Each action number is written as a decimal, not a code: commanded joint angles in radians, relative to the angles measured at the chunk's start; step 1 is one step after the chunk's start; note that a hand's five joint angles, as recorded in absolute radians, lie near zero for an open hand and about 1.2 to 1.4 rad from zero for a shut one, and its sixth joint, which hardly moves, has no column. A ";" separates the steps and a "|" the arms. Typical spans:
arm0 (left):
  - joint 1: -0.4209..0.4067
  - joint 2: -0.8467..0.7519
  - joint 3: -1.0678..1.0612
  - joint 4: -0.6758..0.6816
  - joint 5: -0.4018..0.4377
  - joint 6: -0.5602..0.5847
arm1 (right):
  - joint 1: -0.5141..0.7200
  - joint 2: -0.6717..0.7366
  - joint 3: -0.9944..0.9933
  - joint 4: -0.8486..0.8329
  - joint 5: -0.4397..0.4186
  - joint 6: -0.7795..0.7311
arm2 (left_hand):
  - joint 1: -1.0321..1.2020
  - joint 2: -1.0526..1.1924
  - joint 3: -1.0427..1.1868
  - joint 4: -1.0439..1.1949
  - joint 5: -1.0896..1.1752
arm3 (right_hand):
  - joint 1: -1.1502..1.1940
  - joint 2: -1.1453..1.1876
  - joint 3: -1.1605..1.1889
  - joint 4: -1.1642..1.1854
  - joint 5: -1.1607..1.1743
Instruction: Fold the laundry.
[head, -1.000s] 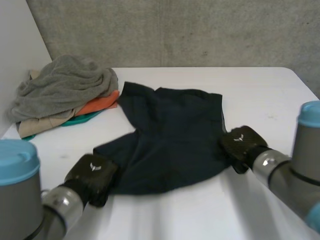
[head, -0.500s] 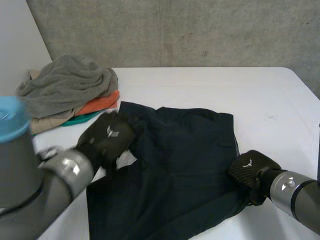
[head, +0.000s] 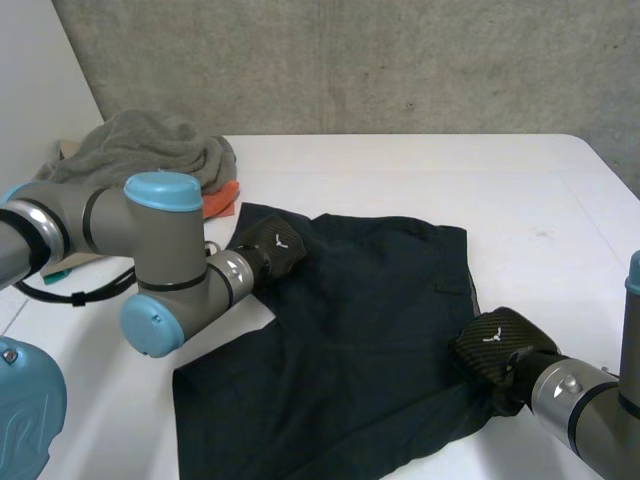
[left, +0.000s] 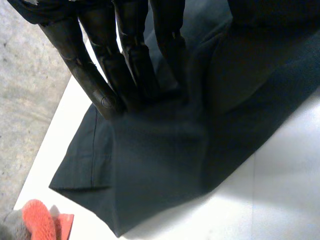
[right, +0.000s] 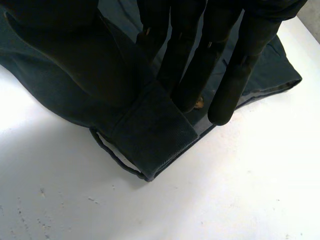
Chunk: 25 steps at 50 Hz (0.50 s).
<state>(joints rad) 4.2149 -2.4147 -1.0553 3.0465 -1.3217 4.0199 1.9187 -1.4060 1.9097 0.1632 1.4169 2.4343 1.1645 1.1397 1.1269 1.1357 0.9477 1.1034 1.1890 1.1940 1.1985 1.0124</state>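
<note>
Head view: the dark navy fabric garment (head: 370, 330) lies on the white table (head: 520, 190) beside the heap of grey and orange laundry (head: 140, 155), spread flatter than a second ago, with the left hand (head: 272, 248) now at the corner nearest the heap and the right hand (head: 495, 345) at the edge farthest from it; we judge folding not begun. Left wrist view: fingers (left: 132, 65) and thumb grip the fabric near that corner. Right wrist view: we judge the right hand (right: 185, 55) grasping the hem; we count one garment, one heap, two hands.
</note>
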 joint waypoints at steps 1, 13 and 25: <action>-0.009 0.129 -0.099 0.027 -0.175 -0.059 | -0.004 -0.004 0.002 -0.002 0.004 -0.005 | 0.232 0.257 0.269 0.261 0.274 | 0.293 0.207 0.202 0.198 0.209; 0.002 0.220 -0.313 0.115 -0.408 -0.036 | 0.020 -0.005 0.003 0.004 0.010 -0.006 | 0.232 0.257 0.269 0.261 0.274 | 0.293 0.207 0.202 0.198 0.209; 0.005 0.387 -0.292 -0.141 -0.402 -0.297 | 0.046 -0.045 -0.001 0.007 0.025 0.005 | -0.990 -0.965 -0.952 -0.961 -0.948 | 0.293 0.207 0.202 0.198 0.209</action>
<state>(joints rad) 4.2041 -2.1379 -1.3533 2.9924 -1.7495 3.8702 1.9622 -1.4291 1.9138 0.1737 1.4393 2.4334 0.1913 0.2256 0.2275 0.2189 0.0603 1.1034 1.1890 1.1940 1.1985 1.0124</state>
